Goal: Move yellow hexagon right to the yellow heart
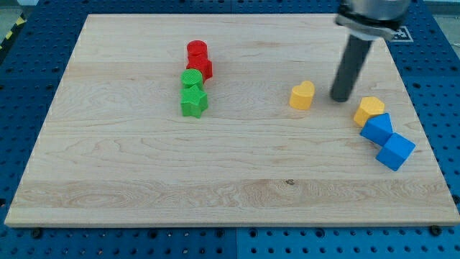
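The yellow heart [302, 94] lies on the wooden board right of centre. The yellow hexagon [369, 109] lies further to the view's right, touching a blue block [376, 129] below it. My tip [340, 98] stands on the board between the two yellow blocks, closer to the hexagon, a small gap from its left side and right of the heart. It touches neither as far as I can tell.
A second blue cube [396, 151] sits below and right of the first. A red cylinder [197, 52] and red block [201, 68], then a green cylinder [191, 79] and green star [193, 103], form a column left of centre. The board's right edge [424, 122] is near the blue blocks.
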Motion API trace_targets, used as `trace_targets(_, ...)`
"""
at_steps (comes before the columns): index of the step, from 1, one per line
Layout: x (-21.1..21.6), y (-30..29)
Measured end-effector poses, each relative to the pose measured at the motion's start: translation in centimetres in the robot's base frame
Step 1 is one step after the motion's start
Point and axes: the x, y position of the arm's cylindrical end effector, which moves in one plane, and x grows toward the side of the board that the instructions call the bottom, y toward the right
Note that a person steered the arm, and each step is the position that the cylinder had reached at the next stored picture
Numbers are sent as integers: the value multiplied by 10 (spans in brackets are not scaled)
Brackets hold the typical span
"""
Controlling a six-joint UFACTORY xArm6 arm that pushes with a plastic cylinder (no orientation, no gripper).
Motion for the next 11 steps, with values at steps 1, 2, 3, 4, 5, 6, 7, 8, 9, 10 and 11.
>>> trace_targets(1,0,35)
trace_targets(2,0,84)
trace_targets(3,6,121)
trace_targets(4,13,146)
trace_targets(5,14,147)
trace_targets(6,18,147)
trace_targets(7,18,147)
trace_targets(8,37,147)
trace_targets(9,46,147)
trace_targets(10,46,147)
trace_targets(11,48,145)
